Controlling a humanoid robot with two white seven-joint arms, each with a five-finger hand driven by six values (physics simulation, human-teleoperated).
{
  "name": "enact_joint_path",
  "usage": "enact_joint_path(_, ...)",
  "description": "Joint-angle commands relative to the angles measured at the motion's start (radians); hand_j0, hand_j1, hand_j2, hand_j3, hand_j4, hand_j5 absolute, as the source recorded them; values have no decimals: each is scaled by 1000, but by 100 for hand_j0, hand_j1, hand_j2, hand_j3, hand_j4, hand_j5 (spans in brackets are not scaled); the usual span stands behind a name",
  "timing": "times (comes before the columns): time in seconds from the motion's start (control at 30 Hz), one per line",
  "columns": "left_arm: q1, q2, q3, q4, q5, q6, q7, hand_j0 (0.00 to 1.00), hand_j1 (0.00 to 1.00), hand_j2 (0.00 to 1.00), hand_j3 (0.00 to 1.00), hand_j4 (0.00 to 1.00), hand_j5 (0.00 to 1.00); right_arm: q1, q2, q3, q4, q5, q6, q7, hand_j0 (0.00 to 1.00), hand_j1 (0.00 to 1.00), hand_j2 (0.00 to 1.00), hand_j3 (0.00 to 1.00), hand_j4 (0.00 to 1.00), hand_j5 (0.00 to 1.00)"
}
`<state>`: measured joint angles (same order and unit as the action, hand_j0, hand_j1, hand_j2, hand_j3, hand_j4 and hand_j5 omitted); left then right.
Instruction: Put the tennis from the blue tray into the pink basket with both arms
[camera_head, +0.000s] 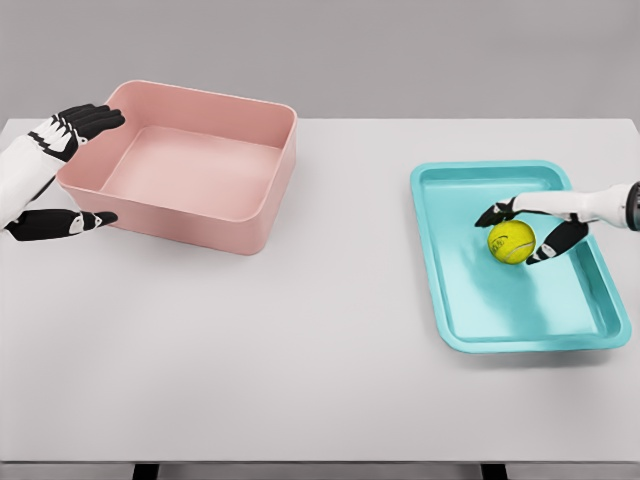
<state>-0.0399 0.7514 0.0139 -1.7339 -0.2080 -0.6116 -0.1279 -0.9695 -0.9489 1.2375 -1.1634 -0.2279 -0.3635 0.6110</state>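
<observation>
White table (320, 350), grey wall; our right hand (530, 232) gripped the ball (511, 242) in the tray (470, 310), left hand (55, 170) spread beside the basket (250, 215), forearms cut off.

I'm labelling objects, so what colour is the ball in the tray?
Yellow-green, a tennis ball lying in the blue tray; the head view shows it best.

You see a yellow-green tennis ball (511, 242) lying in the middle part of the shallow blue tray (470, 320) at the surface's right. The pink basket (240, 225), deep and open-topped, stands well apart at the far left.
</observation>
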Motion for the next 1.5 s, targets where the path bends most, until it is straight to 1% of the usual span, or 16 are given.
enact_joint_path(0.0,0,2,3,2,7,1,1,100,100,100,100,100,100,0,9,14,-1,21,1,0,77,77,77,77,77,77)
enact_joint_path(0.07,0,0,1,1,7,1,1,100,100,100,100,100,100,0,13,16,-1,30,1,0,74,74,74,74,74,74)
enact_joint_path(0.2,0,0,0,-1,12,1,2,100,100,100,100,100,100,-8,7,8,1,28,1,0,53,53,53,53,53,53)
enact_joint_path(0.27,18,3,0,-1,21,1,8,100,100,100,100,100,100,-11,1,3,1,24,0,0,50,50,50,50,50,50)
enact_joint_path(0.5,69,49,8,-6,134,1,14,100,100,100,100,100,100,-25,9,-13,-13,13,-5,0,31,31,31,31,31,31)
enact_joint_path(0.6,72,51,9,-6,142,1,10,100,100,100,100,100,100,-37,13,-36,-16,16,-54,0,32,32,32,32,32,32)
enact_joint_path(0.67,109,52,18,-7,168,1,13,100,100,100,100,100,100,-60,38,-53,-47,16,-84,0,32,32,32,32,32,32)
enact_joint_path(0.73,135,65,18,-7,193,1,13,100,100,100,100,100,100,-61,62,-73,-110,22,-86,0,32,32,32,32,32,32)
enact_joint_path(0.87,179,134,9,-15,360,1,13,100,100,100,100,100,100,-55,140,-64,-301,45,-95,0,32,32,32,32,32,32)
enact_joint_path(0.93,232,166,5,-16,443,1,13,100,100,100,100,100,100,-51,229,-56,-306,74,-83,0,32,32,32,32,32,32)
enact_joint_path(1.03,291,175,3,-27,464,1,13,100,100,100,100,100,100,-46,329,-24,-303,91,-77,0,32,32,32,32,32,32)
enact_joint_path(1.13,359,178,3,-29,496,1,13,100,100,100,100,100,100,-45,368,-18,-305,104,-22,0,33,33,33,33,33,33)
enact_joint_path(1.27,382,189,-78,-30,499,1,13,100,100,100,100,100,100,-46,423,23,-331,113,-11,0,34,34,34,34,34,34)
enact_joint_path(1.4,388,201,-114,-30,499,1,11,100,100,100,100,100,100,-48,426,19,-286,122,-12,0,37,37,37,37,37,37)
enact_joint_path(1.43,388,209,-121,-30,499,1,11,100,100,100,100,100,100,-48,426,19,-286,124,-12,0,41,41,41,41,41,41)
enact_joint_path(1.47,388,210,-130,-32,499,1,11,100,100,100,100,100,100,-48,426,19,-289,136,-14,0,59,59,59,59,59,59)
